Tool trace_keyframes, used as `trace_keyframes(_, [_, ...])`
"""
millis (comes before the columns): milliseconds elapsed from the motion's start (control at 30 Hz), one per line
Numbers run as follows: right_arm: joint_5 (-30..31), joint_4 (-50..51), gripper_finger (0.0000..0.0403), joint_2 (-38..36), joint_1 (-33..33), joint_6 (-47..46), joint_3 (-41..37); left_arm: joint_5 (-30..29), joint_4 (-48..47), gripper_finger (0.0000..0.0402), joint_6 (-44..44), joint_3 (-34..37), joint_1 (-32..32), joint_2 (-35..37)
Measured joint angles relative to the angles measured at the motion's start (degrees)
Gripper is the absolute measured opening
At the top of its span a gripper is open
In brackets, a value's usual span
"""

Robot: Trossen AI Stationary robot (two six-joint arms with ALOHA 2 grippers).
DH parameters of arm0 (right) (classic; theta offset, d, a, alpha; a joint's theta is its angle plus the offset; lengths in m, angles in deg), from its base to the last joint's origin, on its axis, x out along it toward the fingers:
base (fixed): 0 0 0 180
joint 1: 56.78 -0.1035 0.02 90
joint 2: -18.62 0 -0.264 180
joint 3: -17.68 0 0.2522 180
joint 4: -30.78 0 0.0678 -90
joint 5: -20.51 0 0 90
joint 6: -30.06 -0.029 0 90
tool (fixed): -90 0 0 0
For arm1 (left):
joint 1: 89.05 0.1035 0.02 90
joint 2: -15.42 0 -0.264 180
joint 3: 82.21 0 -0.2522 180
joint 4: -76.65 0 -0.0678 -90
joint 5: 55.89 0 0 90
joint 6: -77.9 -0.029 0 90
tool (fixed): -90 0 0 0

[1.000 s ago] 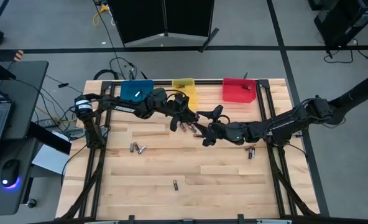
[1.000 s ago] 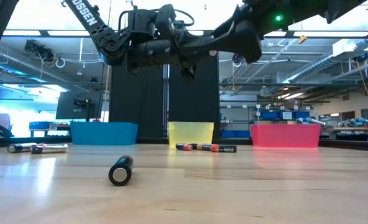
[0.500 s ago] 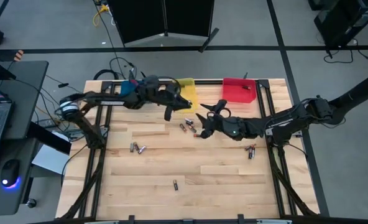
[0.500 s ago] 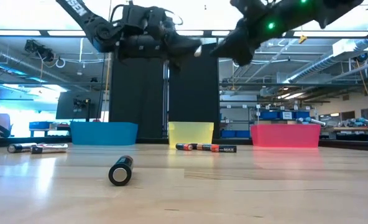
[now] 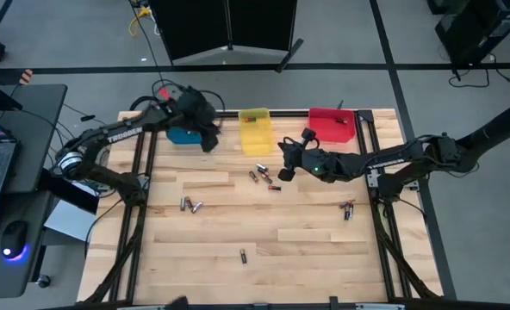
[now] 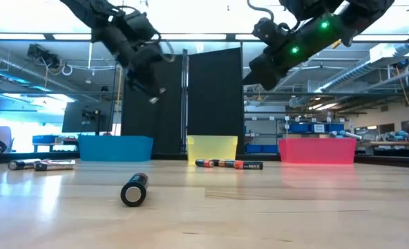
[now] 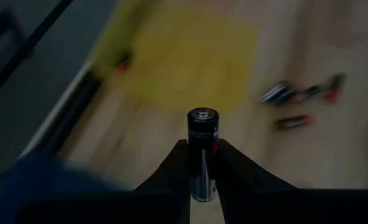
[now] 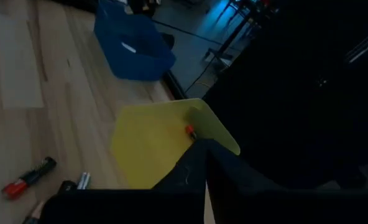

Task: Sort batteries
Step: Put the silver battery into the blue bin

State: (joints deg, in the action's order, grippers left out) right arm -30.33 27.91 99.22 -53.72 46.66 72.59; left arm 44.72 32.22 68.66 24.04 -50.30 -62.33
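My left gripper (image 5: 208, 143) hangs high over the right side of the blue bin (image 5: 182, 132), shut on a black battery (image 7: 202, 149). My right gripper (image 5: 286, 169) is shut in the air between the yellow bin (image 5: 255, 129) and the red bin (image 5: 331, 124); nothing shows between its fingers (image 8: 202, 155). Loose batteries lie on their sides on the wood: a cluster (image 5: 264, 179) in front of the yellow bin, three at the left, a small cluster at the right, and one (image 5: 243, 254) near the front. My left gripper pinches the black battery between its two fingers, on the cell's two sides (image 7: 201, 177). The fingers lie along the cell, and its capped end (image 7: 202, 115) sticks out past the fingertips. The battery is lifted clear of the table.
The three bins stand in a row along the table's far edge. An orange-tipped cell (image 8: 189, 130) lies in the yellow bin. Black frame rails (image 5: 371, 172) run down both sides of the table. In the low view the near battery (image 6: 134, 189) lies end-on.
My left gripper has carried the black battery from above the middle cluster toward the table's left and far edge, to over the blue bin. My right gripper has drawn back toward the far right, and shut.
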Motion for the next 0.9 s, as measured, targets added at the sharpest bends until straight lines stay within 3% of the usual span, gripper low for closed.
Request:
trace_keyframes(367, [-3.44, 0.1, 0.0012, 0.0, 0.61, -1.9, 0.0, -2.61, -8.65, 0.0052, -1.09, -3.63, 16.74, -9.53])
trace_keyframes(667, [-4.55, 0.7, 0.0008, 0.0, 1.21, -2.08, 0.0, -6.52, -11.69, 0.0052, -2.08, -8.62, 19.75, -21.75])
trace_keyframes(900, [-4.6, 2.17, 0.0017, 0.0, 1.21, -2.1, 0.0, -7.73, -12.12, 0.0052, -2.16, -10.06, 19.64, -26.68])
